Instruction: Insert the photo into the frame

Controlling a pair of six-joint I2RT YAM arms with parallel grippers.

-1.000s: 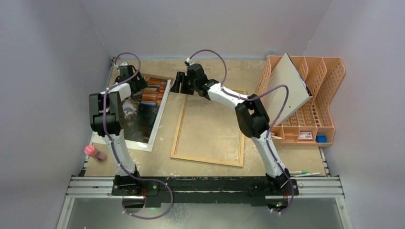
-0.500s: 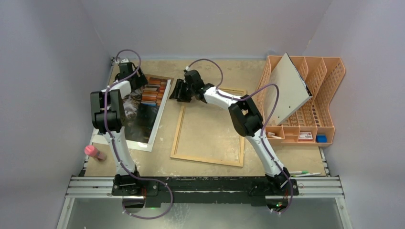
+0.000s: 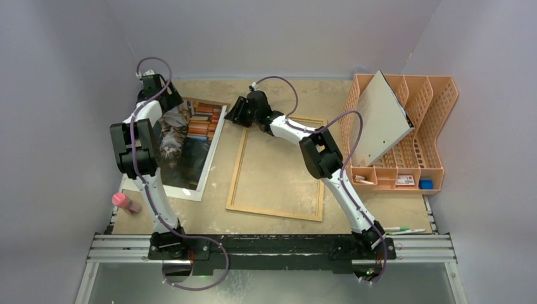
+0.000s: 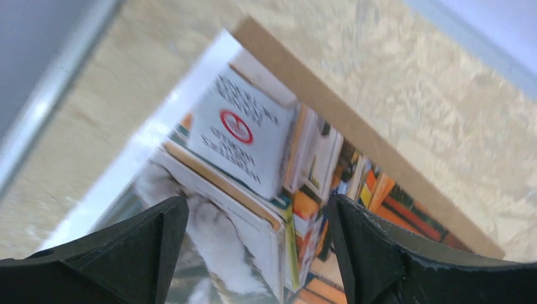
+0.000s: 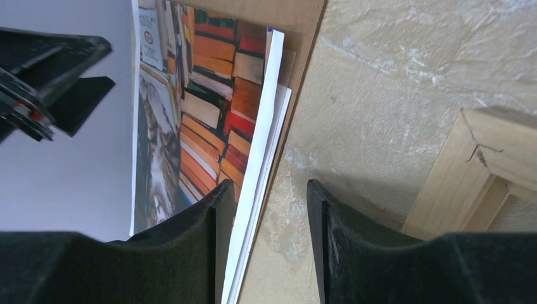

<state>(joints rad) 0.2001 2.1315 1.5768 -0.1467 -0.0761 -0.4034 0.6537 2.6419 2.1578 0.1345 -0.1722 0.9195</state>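
The photo (image 3: 190,142) lies flat at the far left of the tabletop, on a white mat (image 5: 263,139) and a brown board (image 5: 304,25). It has not yet been lifted. The frame (image 3: 272,213) lies empty at the tabletop's middle, just beside the stack and apart from it.

Within the last second the right gripper (image 3: 237,113) has been lowered between the frame's far left corner and the photo's far right corner. Its jaws have been drawn in to a middling gap. In the wrist view the mat's edge is seen between the fingers (image 5: 212,215), but whether it is touched cannot be told. The left gripper (image 3: 152,85) has been moved toward the far left corner of the tabletop. It is held wide apart above the photo's far left end, and nothing is gripped.

A two-armed pickup along the photo's far edge seems to be prepared. A risk is judged that mat or board will be pinched together with the print.
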